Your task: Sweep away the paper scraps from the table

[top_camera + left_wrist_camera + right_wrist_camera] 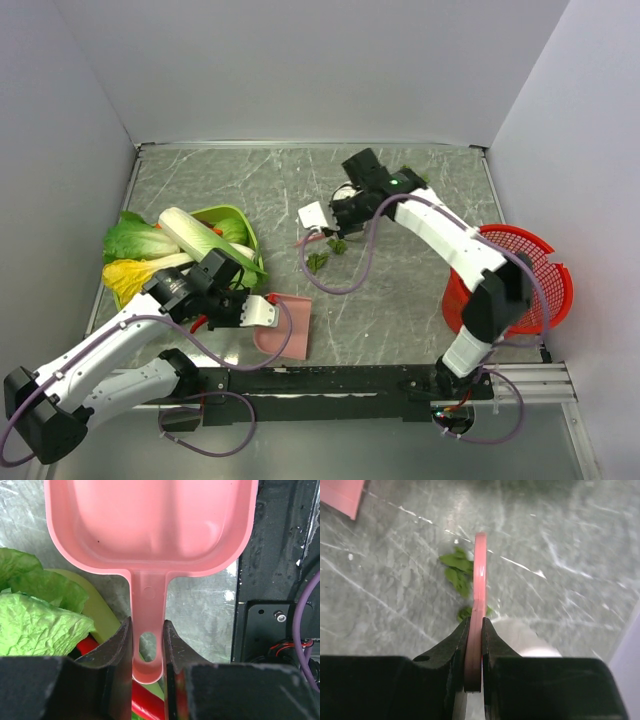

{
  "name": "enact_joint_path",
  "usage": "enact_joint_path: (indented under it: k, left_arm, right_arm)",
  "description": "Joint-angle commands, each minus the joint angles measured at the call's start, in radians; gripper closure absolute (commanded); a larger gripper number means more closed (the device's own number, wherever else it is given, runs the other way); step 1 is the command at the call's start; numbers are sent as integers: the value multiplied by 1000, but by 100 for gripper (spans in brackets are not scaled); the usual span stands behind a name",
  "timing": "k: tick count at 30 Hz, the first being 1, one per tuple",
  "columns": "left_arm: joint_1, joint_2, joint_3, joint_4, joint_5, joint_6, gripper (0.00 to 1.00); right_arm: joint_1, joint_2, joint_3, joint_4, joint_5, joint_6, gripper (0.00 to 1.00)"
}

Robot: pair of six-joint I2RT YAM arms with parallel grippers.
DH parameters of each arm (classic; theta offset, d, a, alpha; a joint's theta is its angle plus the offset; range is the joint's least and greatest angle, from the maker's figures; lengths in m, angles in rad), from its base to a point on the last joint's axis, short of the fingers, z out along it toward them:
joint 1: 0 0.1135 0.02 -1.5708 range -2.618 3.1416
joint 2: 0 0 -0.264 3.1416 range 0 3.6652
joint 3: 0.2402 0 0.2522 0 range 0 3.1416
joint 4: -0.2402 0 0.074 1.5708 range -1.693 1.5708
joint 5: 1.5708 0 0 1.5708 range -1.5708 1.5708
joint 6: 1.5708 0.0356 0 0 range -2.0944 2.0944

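Small dark-green paper scraps (318, 261) lie mid-table (230, 175), a second bit (339, 245) beside them. My right gripper (336, 214) is shut on a thin pink handle (480, 575), just behind the scraps. In the right wrist view the scraps (458, 571) sit left of the handle, past my right gripper (475, 625). My left gripper (250, 310) is shut on the handle (148, 630) of the pink dustpan (286, 328), near the front edge. The pan (150, 525) is empty, and my left gripper (147, 645) clamps the handle's end.
A green basket (240, 225) with lettuces (135, 240) and a white radish (195, 235) stands at the left, close to my left arm. A red mesh basket (520, 280) sits at the right edge. Grey walls close in the back and sides.
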Motion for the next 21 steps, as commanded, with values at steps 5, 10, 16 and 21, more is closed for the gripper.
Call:
enact_joint_path:
  k: [5,10,16,21]
  left_arm:
    - [-3,46,40,-6,18,-33,99]
    - [-1,80,51,-20,33,-20,99]
    - [-3,122,68,48,-19,3,99]
    - [-3,142,54,49,-56,69,99]
  right_arm:
    - [-10,-46,-141,470,8,339,100]
    - [-10,-8,-235,732,132,442,100]
    - [0,-88,-325,518,131,280,100]
    - [0,-215,-355,196,96,195,100]
